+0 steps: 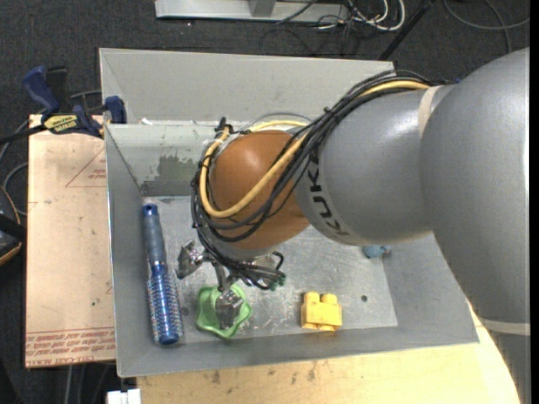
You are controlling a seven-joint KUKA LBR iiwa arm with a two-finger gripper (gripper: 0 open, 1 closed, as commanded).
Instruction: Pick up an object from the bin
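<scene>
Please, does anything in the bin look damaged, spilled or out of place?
Nothing clearly wrong. The blue brush lies along the left wall, the yellow block sits flat, and the tool is over a crumpled-looking green thing.

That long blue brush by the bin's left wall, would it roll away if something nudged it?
Probably a little: the blue brush has a round handle, but its bristled head looks likely to catch and stop it. It looks like stiff plastic, so it should lift without bending.

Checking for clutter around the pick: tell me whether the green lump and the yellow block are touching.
Apart. The camera view shows a strip of bare bin floor between the green lump and the yellow block to its right.
</scene>
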